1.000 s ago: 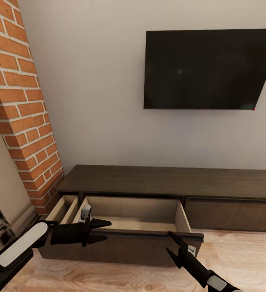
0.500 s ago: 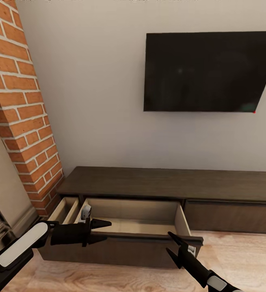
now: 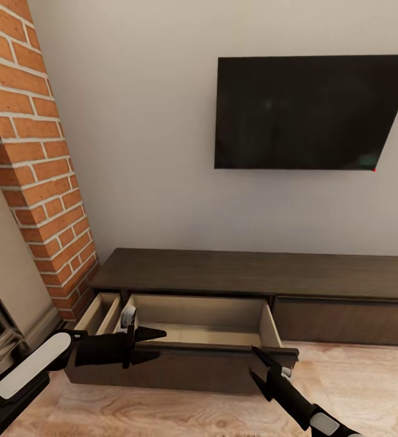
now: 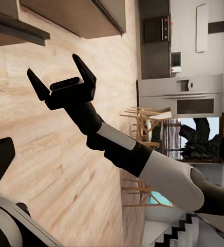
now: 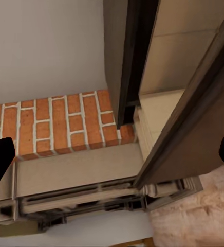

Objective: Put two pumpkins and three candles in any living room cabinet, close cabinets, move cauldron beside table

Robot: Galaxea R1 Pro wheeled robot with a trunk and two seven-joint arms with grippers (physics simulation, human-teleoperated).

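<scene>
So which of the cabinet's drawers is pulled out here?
The wide middle drawer, between both grippers, its pale inside exposed. The narrow section by the brick fireplace is out just as far; the right-hand drawer front sits shut.

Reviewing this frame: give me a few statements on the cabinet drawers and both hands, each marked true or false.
1. The cabinet has a wide drawer pulled out. True.
2. A pumpkin lies in that drawer. False: what shows of its inside is bare tan.
3. The left hand is open. True.
4. The right hand grips a candle. False: it is open and holds nothing.
5. The TV stands on the cabinet. False: it hangs on the wall above.
</scene>
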